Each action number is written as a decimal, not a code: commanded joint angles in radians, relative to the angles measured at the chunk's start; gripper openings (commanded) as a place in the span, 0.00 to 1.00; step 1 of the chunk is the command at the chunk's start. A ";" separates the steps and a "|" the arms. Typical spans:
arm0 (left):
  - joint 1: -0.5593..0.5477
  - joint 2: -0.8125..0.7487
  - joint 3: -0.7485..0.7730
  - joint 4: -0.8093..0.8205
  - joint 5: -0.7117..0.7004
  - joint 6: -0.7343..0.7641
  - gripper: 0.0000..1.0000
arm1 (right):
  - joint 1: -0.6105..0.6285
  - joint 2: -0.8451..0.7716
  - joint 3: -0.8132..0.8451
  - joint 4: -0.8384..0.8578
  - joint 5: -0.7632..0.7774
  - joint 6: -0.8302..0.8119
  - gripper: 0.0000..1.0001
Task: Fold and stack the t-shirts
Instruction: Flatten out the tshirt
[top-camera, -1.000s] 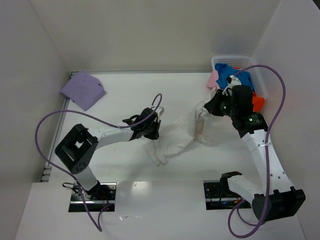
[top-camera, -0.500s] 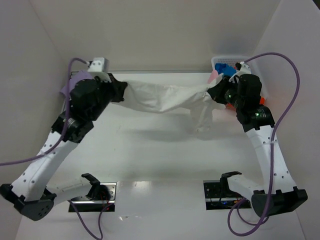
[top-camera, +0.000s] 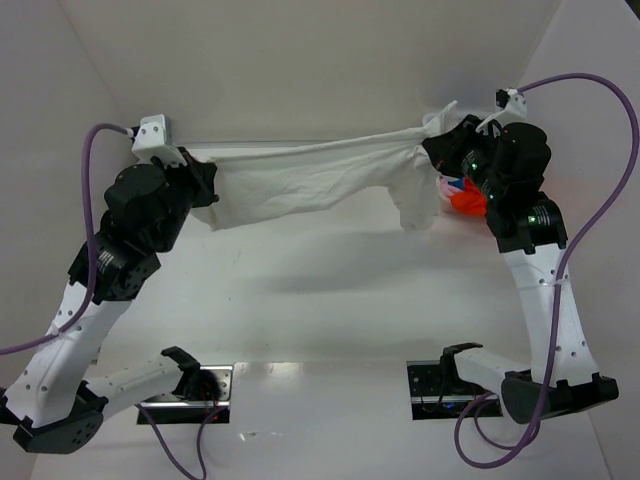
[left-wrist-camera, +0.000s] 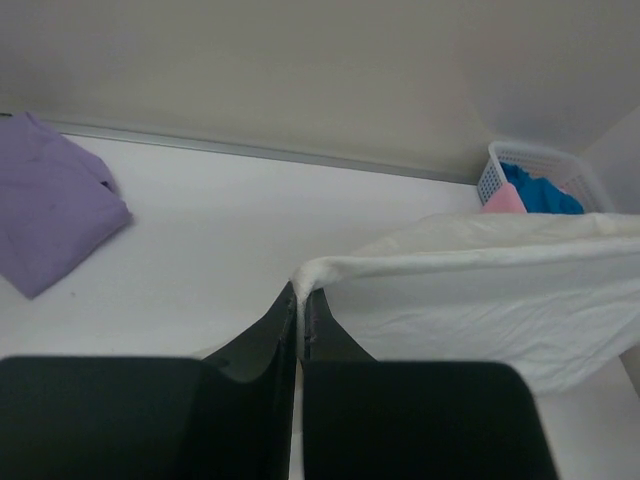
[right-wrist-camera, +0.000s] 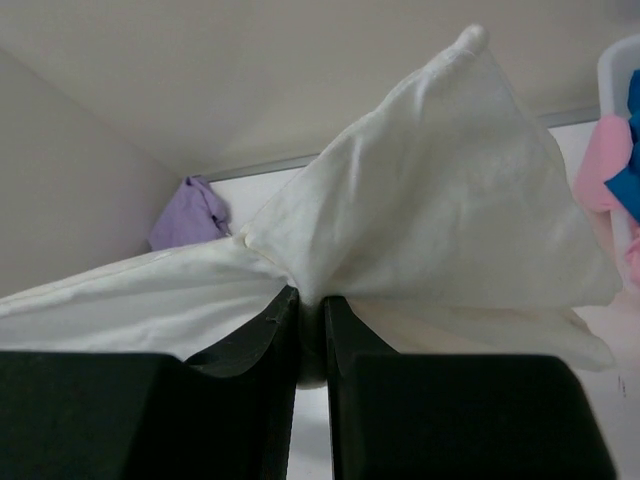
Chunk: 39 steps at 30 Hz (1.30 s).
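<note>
An off-white t-shirt (top-camera: 310, 175) hangs stretched in the air between both arms, high above the table. My left gripper (top-camera: 203, 180) is shut on its left end (left-wrist-camera: 330, 268). At the other end my right gripper (top-camera: 432, 150) is shut on a bunched fold (right-wrist-camera: 420, 200). A loose part (top-camera: 415, 205) droops below the right grip. A lavender t-shirt (left-wrist-camera: 50, 210) lies folded at the back left of the table; in the top view my left arm hides it. Blue (left-wrist-camera: 540, 190), pink (left-wrist-camera: 503, 200) and orange-red (top-camera: 463, 203) t-shirts lie in the basket.
A white mesh basket (left-wrist-camera: 530, 160) stands at the back right corner, against the right wall. White walls close in the table on the left, back and right. The arm bases (top-camera: 185, 385) sit at the near edge.
Both arms have risen and spread apart. The left gripper went from the table's middle up to the back left, pulling the off-white shirt off the table and taut.
</note>
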 joint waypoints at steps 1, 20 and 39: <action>0.008 -0.045 0.026 -0.012 -0.088 -0.058 0.00 | -0.005 -0.006 0.009 0.096 0.000 0.011 0.17; 0.008 -0.013 -0.143 -0.001 0.119 -0.090 0.02 | -0.005 -0.095 -0.430 0.204 -0.219 -0.015 0.49; 0.017 -0.077 -0.300 -0.042 0.117 -0.150 0.05 | 0.032 0.105 -0.574 0.279 -0.031 0.118 0.90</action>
